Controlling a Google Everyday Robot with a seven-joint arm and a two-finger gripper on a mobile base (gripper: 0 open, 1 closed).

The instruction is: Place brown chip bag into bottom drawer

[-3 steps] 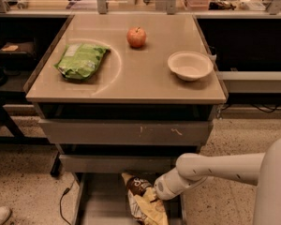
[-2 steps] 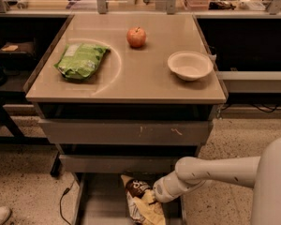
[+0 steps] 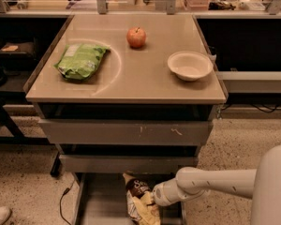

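Cannot tell grip of pincer (image 3: pixel 154 198) on tilted brown chip bag (image 3: pixel 139 204) touching it; risks toppling over rail of bottom drawer (image 3: pixel 101 199) below

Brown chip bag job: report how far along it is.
Done: the bottom drawer is pulled out at floor level, and the brown chip bag is down over its tray, toward the right side. In hand: the gripper sits against the bag's right edge; whether it grips the bag cannot be told. Left: let go if holding, then pull the arm clear.
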